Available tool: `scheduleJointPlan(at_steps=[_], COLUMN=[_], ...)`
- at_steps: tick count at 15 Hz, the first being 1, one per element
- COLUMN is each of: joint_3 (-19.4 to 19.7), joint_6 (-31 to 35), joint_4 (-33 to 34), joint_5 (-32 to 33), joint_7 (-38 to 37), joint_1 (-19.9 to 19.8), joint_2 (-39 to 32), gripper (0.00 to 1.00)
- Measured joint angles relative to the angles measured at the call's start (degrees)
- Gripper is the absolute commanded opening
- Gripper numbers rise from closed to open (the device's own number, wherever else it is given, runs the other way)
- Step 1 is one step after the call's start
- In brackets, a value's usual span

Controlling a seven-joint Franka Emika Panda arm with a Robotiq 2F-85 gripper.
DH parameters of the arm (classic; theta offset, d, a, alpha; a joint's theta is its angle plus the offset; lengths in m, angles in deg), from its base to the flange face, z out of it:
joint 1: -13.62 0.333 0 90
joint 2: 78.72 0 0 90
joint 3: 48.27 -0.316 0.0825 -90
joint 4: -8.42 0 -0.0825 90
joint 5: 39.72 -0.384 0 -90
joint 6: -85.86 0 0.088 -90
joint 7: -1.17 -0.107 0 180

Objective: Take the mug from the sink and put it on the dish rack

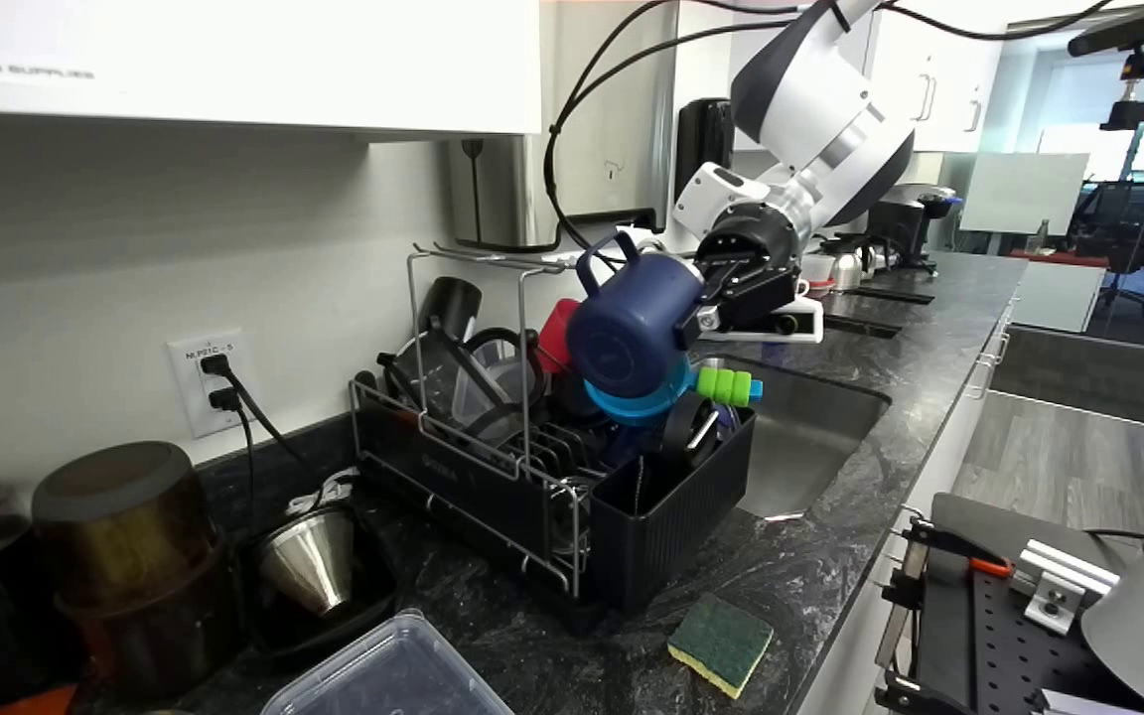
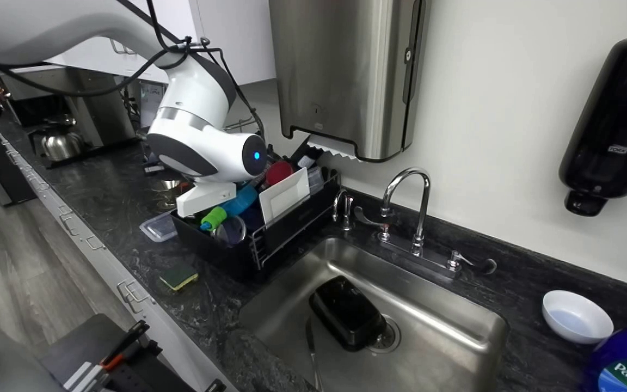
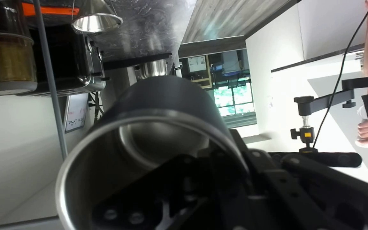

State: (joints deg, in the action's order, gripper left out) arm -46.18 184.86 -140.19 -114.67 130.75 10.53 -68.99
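Mug (image 1: pixel 629 323) hangs tilted, its wall pinched between the fingers (image 1: pixel 688 330) — one inside, apparently.

An exterior view is looking along the counter (image 1: pixel 905 437) from near the rack (image 1: pixel 488 501), wall (image 1: pixel 195 238) on the left. Across the sink (image 2: pixel 438 343), an exterior view is facing back toward the rack, angled down, wall on the right. Both exterior views are sharing rack, sink and sponge (image 2: pixel 178 276). The wrist view is peering upside down, very closely, into the mug (image 3: pixel 169 95).
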Motion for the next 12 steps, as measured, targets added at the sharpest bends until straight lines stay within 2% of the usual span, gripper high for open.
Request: scheduleJointPlan(at_steps=[12], joint_3=[-0.30], joint_6=[1.28], joint_4=[4.70], joint_5=[-0.89], joint_7=[0.00], joint_1=[0.33], joint_2=[-5.14], gripper=[0.02])
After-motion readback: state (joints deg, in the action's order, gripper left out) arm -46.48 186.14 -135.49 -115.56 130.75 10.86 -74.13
